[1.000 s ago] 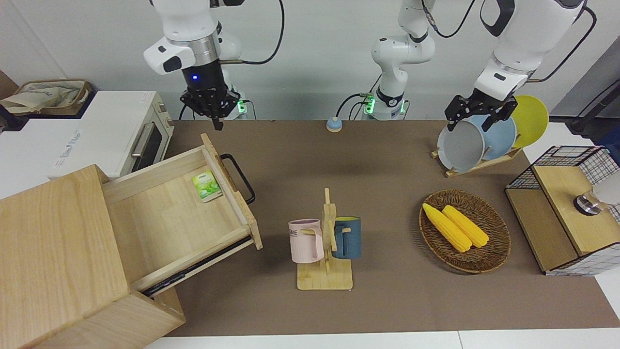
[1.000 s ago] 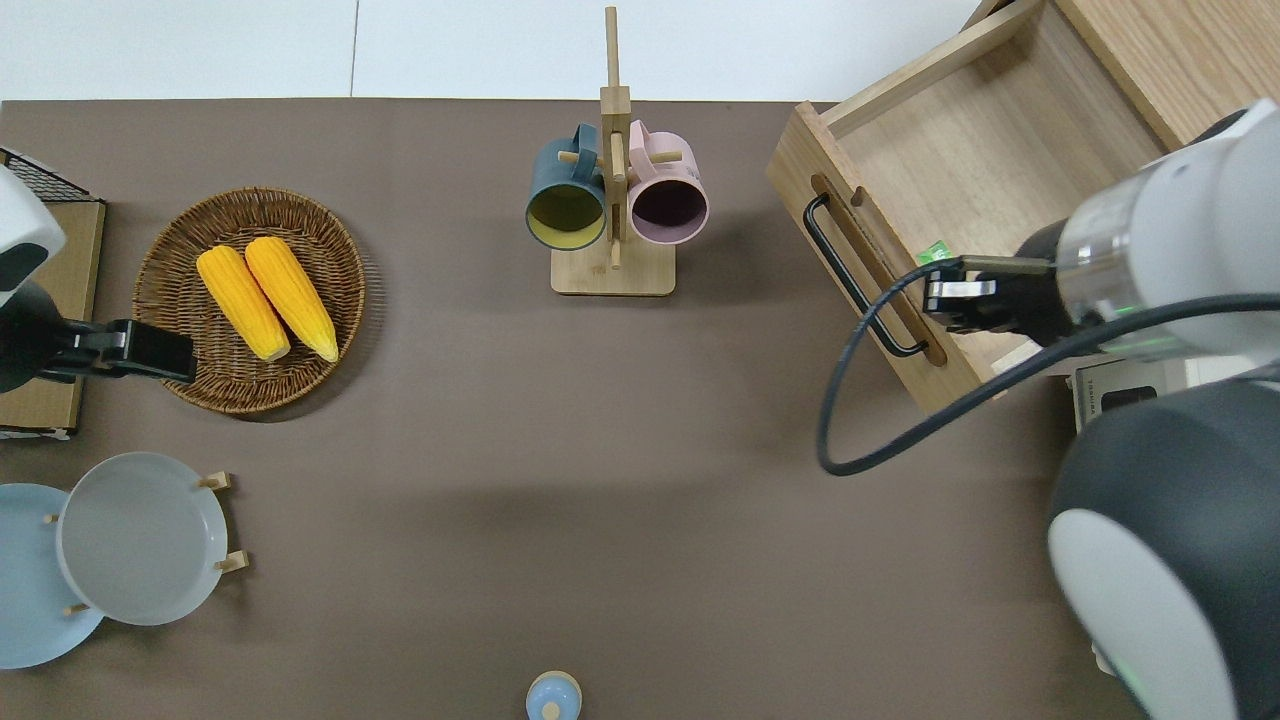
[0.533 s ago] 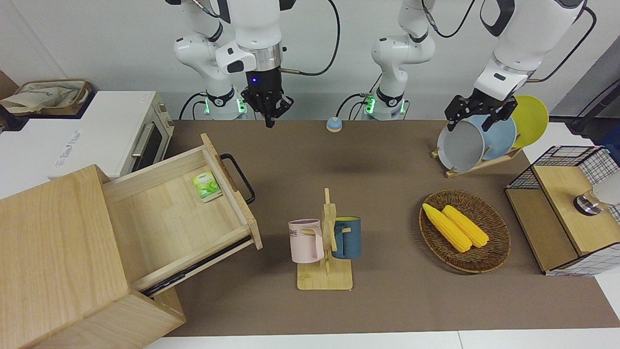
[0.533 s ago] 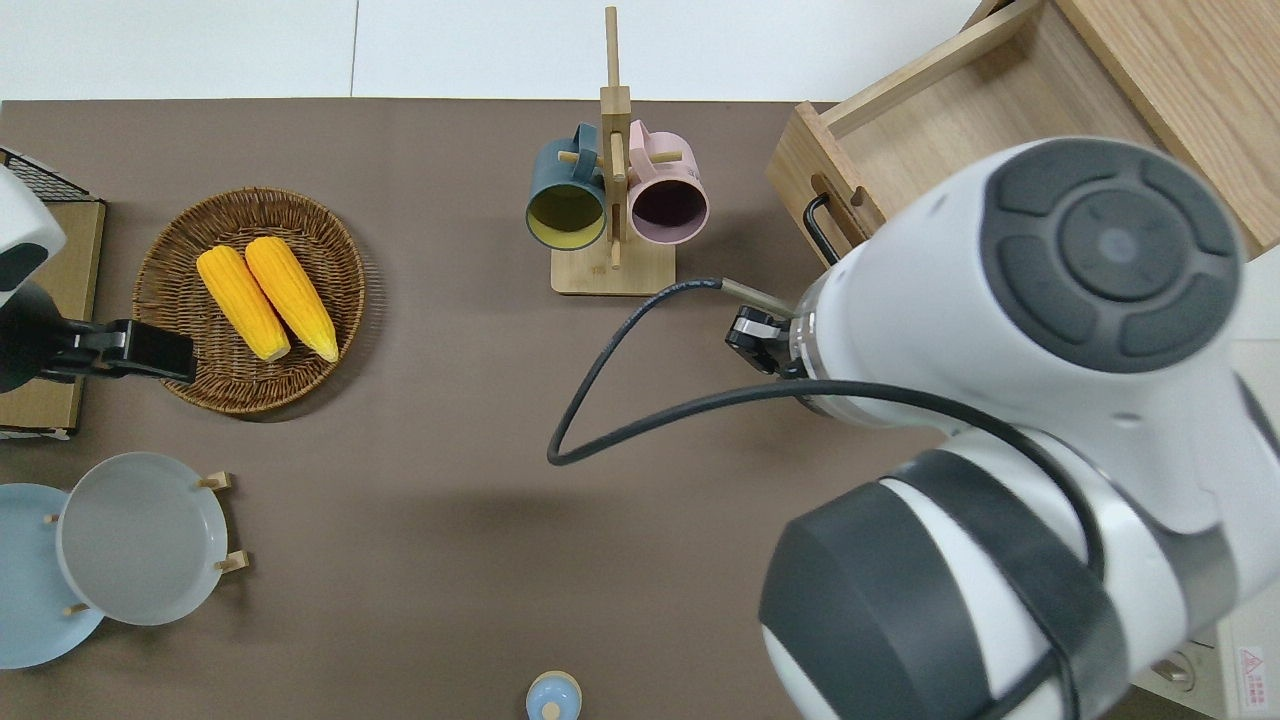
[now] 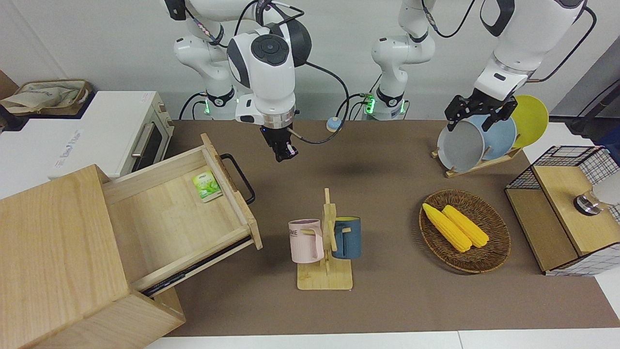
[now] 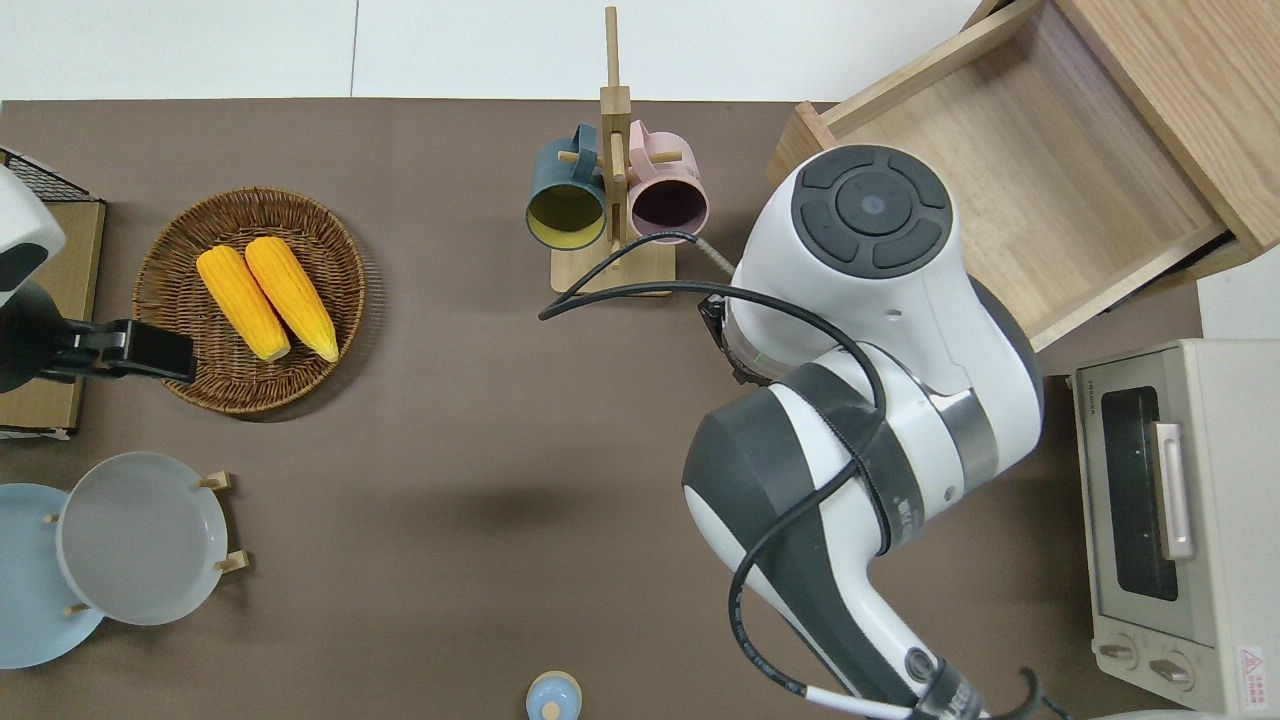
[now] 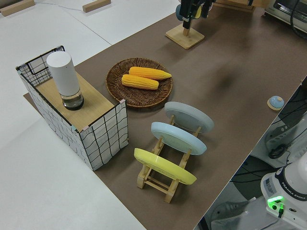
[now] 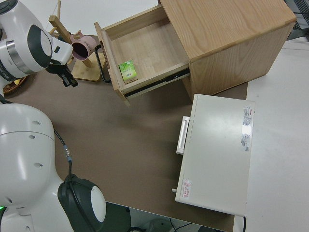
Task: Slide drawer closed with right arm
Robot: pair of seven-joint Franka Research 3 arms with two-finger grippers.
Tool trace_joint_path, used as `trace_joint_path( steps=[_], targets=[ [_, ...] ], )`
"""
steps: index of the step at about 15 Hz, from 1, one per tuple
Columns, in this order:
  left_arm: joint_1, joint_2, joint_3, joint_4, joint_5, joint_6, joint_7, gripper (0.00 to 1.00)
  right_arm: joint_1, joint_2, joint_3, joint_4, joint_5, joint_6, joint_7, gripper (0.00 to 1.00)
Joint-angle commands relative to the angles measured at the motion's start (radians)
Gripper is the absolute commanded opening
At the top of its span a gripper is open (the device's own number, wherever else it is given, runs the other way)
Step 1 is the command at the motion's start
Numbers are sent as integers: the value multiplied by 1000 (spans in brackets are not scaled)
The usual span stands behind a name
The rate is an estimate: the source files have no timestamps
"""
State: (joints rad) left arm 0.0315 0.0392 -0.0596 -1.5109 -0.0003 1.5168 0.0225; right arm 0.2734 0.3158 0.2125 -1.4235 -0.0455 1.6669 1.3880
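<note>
The light-wood drawer stands pulled wide out of its box cabinet, with a green packet lying in it. Its black bar handle faces the middle of the table. My right gripper hangs shut and empty above the brown mat, apart from the handle and toward the table's middle. The right side view shows the gripper a little way off the drawer front. In the overhead view my right arm hides the gripper and the handle. My left arm is parked, its gripper open.
A wooden mug rack with a pink and a blue mug stands farther from the robots than my right gripper. A white oven sits beside the cabinet. A corn basket, plate rack, mesh rack and blue button are around.
My right arm has swung from over the drawer's near corner toward the table's middle and come down lower, beside the handle. The drawer has not moved.
</note>
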Motion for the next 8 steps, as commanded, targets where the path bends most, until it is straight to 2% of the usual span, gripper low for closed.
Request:
trace_joint_path(
  steps=[1, 3, 8],
  targets=[
    [4, 11, -6, 26, 17, -20, 10, 993, -13, -8, -7, -55, -13, 72, 37, 0],
    [4, 11, -6, 26, 17, -20, 10, 993, -14, -1, -8, -66, -45, 102, 39, 0],
    [4, 11, -6, 24, 17, -20, 10, 993, -20, 26, -8, -60, -94, 129, 37, 0]
  ],
)
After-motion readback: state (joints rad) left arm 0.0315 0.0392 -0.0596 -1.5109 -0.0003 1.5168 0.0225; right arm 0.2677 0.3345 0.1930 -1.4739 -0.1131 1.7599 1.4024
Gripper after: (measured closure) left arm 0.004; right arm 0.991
